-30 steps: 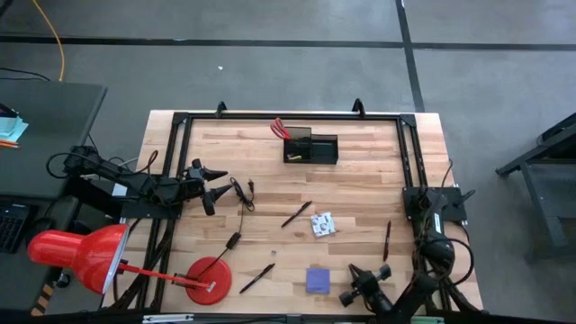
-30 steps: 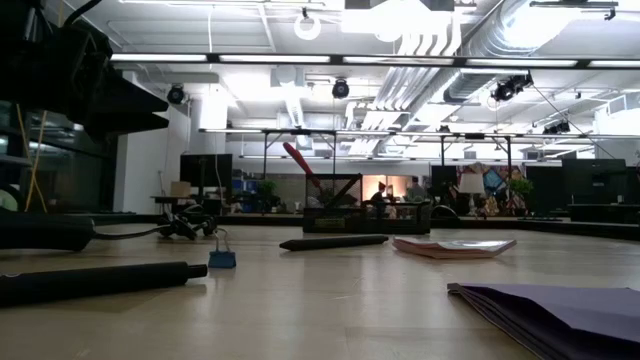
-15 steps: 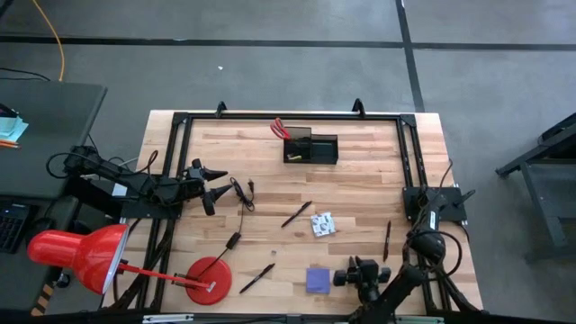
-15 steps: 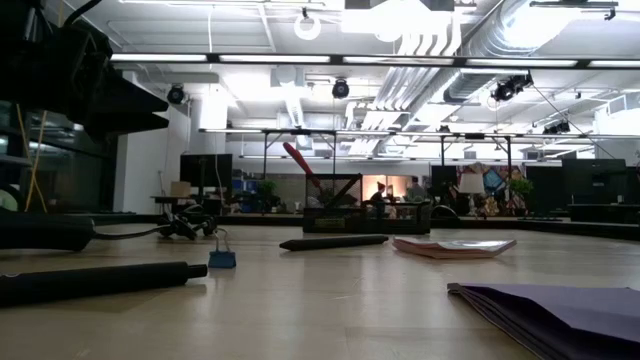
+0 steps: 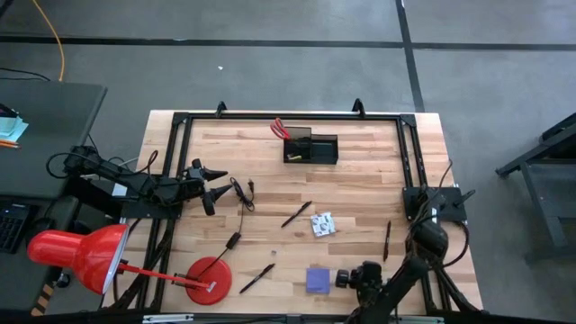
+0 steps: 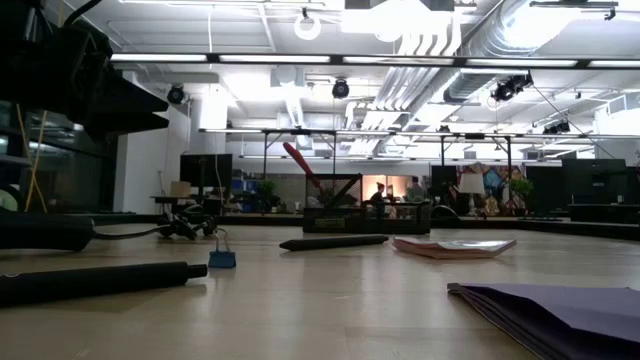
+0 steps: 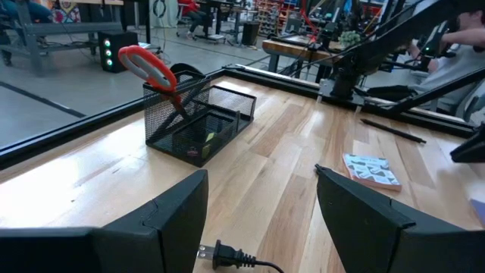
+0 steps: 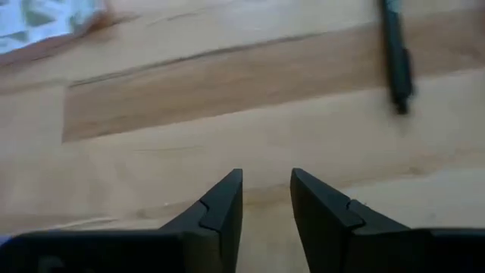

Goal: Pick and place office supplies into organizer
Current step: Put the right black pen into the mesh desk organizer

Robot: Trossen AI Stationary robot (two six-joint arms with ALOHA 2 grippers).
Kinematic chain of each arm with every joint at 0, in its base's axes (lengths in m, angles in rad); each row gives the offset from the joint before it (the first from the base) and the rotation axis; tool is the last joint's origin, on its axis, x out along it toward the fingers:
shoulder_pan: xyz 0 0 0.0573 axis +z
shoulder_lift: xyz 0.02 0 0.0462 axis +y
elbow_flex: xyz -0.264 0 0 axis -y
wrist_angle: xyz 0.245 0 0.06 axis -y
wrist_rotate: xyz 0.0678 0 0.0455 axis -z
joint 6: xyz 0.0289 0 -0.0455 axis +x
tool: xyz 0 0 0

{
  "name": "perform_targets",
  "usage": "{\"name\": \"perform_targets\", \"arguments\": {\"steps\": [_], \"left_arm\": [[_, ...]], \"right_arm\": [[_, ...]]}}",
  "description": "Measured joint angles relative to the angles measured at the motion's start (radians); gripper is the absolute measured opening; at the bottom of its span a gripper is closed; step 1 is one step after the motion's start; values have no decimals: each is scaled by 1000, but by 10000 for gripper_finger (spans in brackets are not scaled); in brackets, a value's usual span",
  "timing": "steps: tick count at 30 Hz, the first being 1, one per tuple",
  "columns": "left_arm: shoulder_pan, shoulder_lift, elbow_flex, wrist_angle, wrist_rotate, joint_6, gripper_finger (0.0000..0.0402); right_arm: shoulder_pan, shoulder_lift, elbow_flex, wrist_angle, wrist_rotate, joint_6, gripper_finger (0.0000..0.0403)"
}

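Right wrist view shows no legible writing; right hand (image 8: 267, 199) fingers slightly apart, empty, above bare table (image 8: 227, 114).

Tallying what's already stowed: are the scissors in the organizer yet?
Yes, the scissors stand upright in the organizer, red handles up.

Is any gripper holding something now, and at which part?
Nothing is held. The right gripper and the left gripper both have empty gaps between their fingers.
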Motion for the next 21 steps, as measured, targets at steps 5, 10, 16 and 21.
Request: {"name": "perform_targets", "arguments": {"steps": [5,10,16,21], "left_arm": [[0,0,0,0,0,0,232],[0,0,0,0,0,0,232],[0,0,0,0,0,0,232],[0,0,0,0,0,0,232]], "right_arm": [[29,-64,-43,-1,-1,77,108],[91,-76,-130,-2,11,109,108],[167,-78,-200,-2,12,159,108],[190,-78,-240,-3,-44,171,108]]}}
